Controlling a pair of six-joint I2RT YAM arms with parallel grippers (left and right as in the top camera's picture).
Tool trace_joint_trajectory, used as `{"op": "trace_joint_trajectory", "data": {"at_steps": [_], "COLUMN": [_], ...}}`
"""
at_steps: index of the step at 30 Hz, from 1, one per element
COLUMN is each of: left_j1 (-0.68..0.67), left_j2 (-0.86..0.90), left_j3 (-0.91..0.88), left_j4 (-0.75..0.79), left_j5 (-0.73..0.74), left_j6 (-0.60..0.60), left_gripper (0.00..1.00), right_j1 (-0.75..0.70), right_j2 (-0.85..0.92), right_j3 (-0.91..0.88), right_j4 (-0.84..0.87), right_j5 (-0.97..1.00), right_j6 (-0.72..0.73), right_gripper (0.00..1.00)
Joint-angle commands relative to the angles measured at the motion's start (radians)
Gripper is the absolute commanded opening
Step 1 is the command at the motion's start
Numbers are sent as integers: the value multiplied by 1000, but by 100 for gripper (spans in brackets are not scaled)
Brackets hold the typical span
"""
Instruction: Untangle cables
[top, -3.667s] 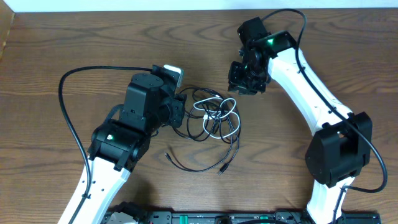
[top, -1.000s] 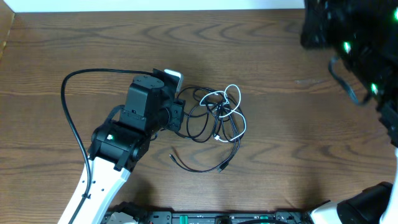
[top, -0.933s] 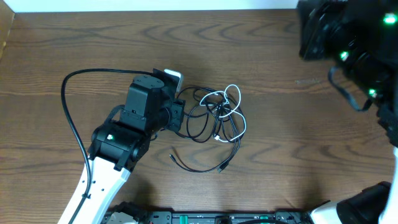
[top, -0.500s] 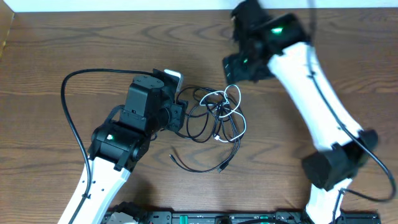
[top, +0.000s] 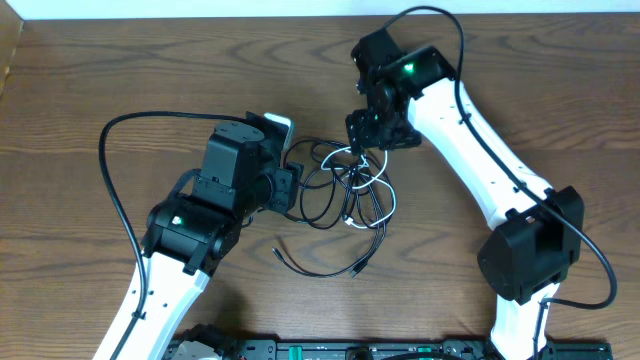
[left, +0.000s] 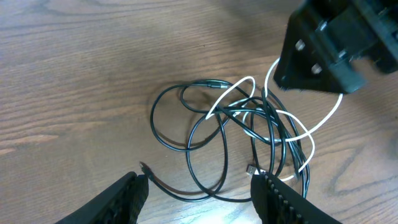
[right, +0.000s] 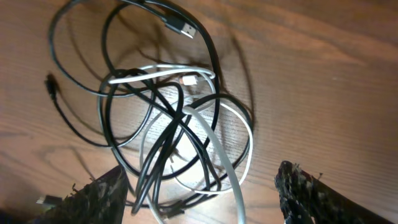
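Observation:
The cables (top: 345, 190) lie in a loose tangle on the wooden table: thin black cords looped with a white cord, and one black strand (top: 325, 265) trailing toward the front. My left gripper (left: 199, 196) is open, at the tangle's left side, its fingers well above the table. My right gripper (right: 199, 199) is open right above the tangle's top right part, with the white loop (right: 205, 130) and black cords (right: 155, 106) between its fingers. A USB plug (right: 180, 26) shows on one black cord.
The left arm's thick black cable (top: 110, 170) arcs over the table at the left. The right arm (top: 480, 150) reaches in diagonally from the front right. A light strip (top: 200, 8) runs along the table's far edge.
The right arm swung up and out to the far right, then came back down over the tangle's top right. The white loop has shifted a little. The left arm has stayed put.

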Motion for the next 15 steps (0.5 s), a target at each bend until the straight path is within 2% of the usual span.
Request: {"op": "trace_joint_trajectory", "data": {"at_steps": [1,2,3,4,5,10,15], "left_j1": [3,3,3,3,3,3,3], "left_j2": [2,2,2,2,2,2,3], "left_j3": [4,4,4,4,4,4,4], "left_j4": [-3,-3,-3,-3,-3,-3,-2], "left_j5": [-13,-13,-13,-13,-13,-13,-13], "left_j6": [6,6,6,6,6,6,6], "left_gripper": [59,59,59,59,58,59,59], "right_j1": [22,26,28,32,33,29,14], "right_j2": [-10,-10,-10,-10,-10,-34,-86], "right_j3": [-64,-82,-96,-105,-106,-54,164], "right_j4": [31,46,60,70,73,84,42], "right_j5": [-8,-8,-8,-8,-8,-6,-1], "right_j6": [50,51,50,50,50,1,-74], "right_gripper": [69,61,43,15,1,1,1]}}
